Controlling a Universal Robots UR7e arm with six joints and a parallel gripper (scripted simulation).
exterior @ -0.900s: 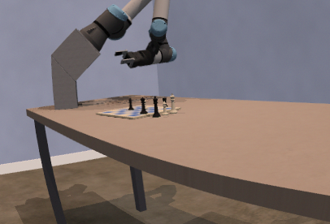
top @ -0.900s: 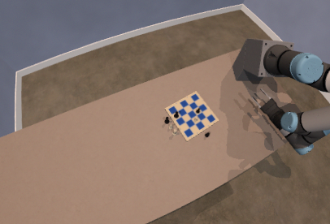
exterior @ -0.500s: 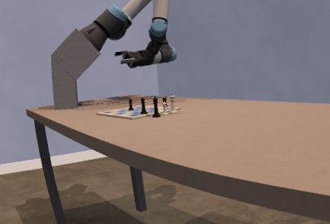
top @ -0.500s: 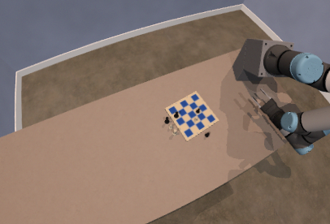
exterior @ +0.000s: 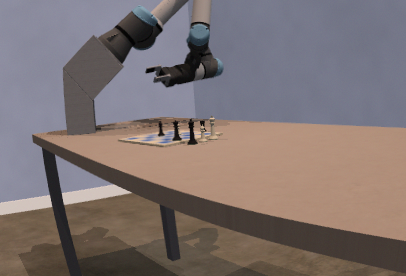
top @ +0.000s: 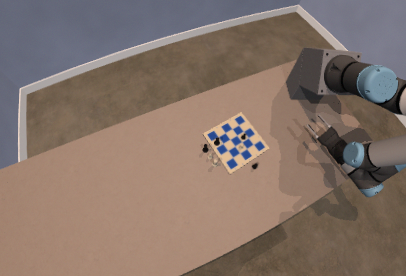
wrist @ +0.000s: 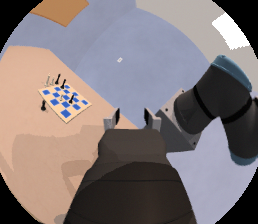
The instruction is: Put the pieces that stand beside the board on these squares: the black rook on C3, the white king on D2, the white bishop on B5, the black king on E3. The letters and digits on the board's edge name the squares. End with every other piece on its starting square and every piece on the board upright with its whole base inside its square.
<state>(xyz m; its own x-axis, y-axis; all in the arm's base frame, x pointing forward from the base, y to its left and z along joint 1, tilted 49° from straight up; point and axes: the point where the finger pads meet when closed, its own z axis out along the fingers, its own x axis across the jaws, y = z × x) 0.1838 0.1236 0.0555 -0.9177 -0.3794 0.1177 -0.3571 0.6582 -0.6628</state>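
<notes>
My gripper (top: 314, 121) (exterior: 151, 75) (wrist: 131, 113) is open and empty, high above the table on the robot-base side of the board. The chequered board (top: 236, 165) (wrist: 66, 120) lies flat. Beside it stand a tall black piece, likely the black king (top: 205, 148) (exterior: 192, 134) (wrist: 58, 79), the tall white king (exterior: 212, 129) (wrist: 48, 80), and a smaller white piece, likely the bishop (exterior: 202, 134). A short black piece, likely the rook (top: 255, 166) (wrist: 43, 105), stands alone off another edge. Edge letters and digits are too small to read.
On the board stand two black pieces, one (top: 217, 141) (exterior: 176, 131) (wrist: 63, 84) near the kings' side and another (top: 243, 136) (exterior: 161, 129) (wrist: 72, 99) further in, plus a small pale piece (top: 241, 147) (wrist: 61, 98). The grey base pedestal (top: 306, 75) (exterior: 80, 100) stands at the table's end.
</notes>
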